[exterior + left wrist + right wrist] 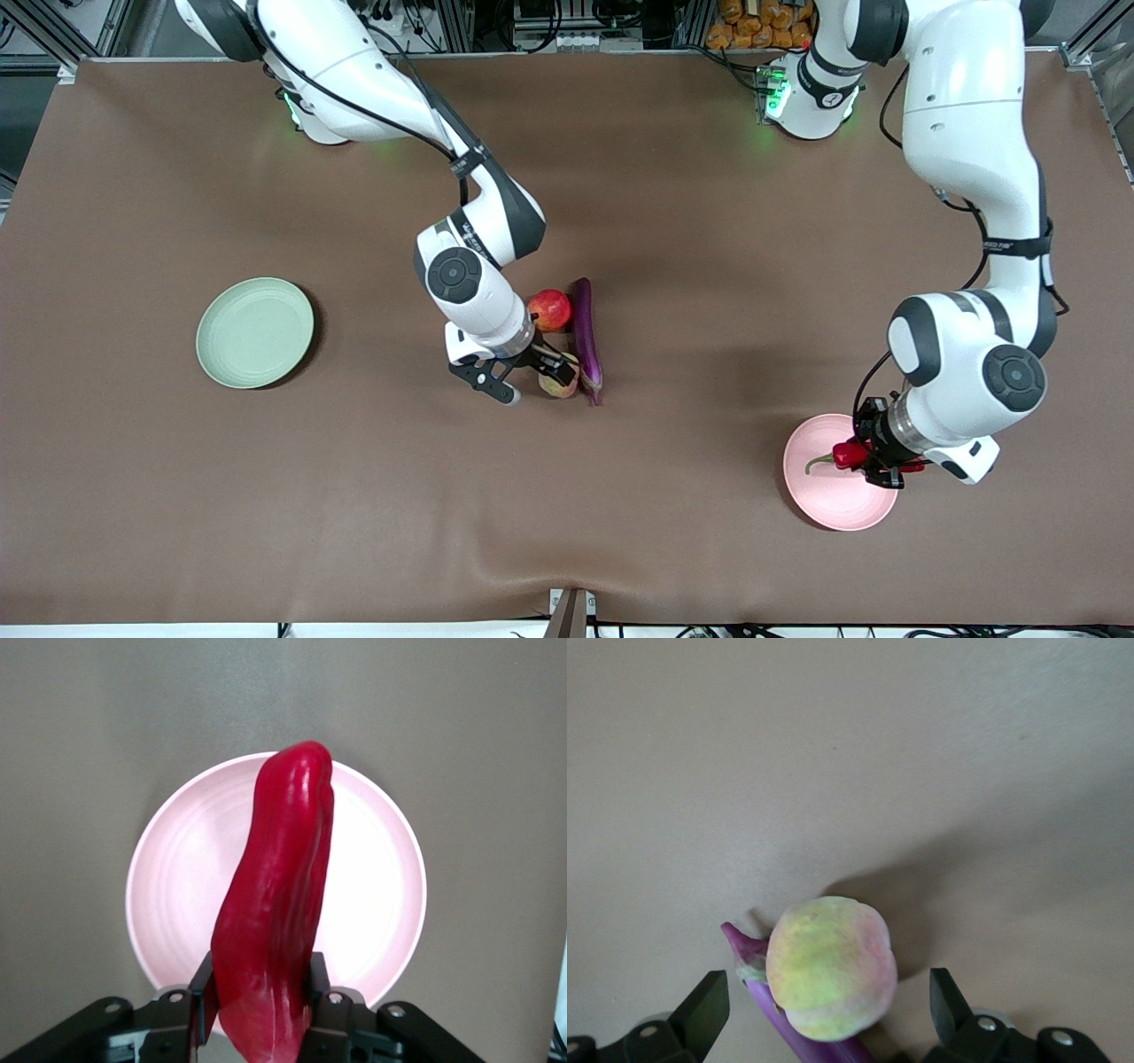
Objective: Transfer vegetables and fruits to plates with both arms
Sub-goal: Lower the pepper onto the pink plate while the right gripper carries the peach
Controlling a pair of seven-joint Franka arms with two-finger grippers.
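My left gripper (873, 465) is shut on the red chili pepper (848, 455) and holds it just over the pale pink plate (828, 505); in the left wrist view the pepper (275, 921) sits between the fingers above the plate (177, 868). My right gripper (536, 377) is open, its fingers either side of the yellow-green and pink peach (559, 381), which lies against the purple eggplant (585, 337). In the right wrist view the peach (831, 966) lies between the open fingers, with the eggplant (757, 979) beside it. The red apple-like fruit (550, 309) lies beside the eggplant. The pale green plate (254, 331) is empty.
The brown table cloth (709, 266) covers the whole table. The green plate lies toward the right arm's end, the pink plate toward the left arm's end and nearer the front camera. A small fixture (570, 611) sits at the table's near edge.
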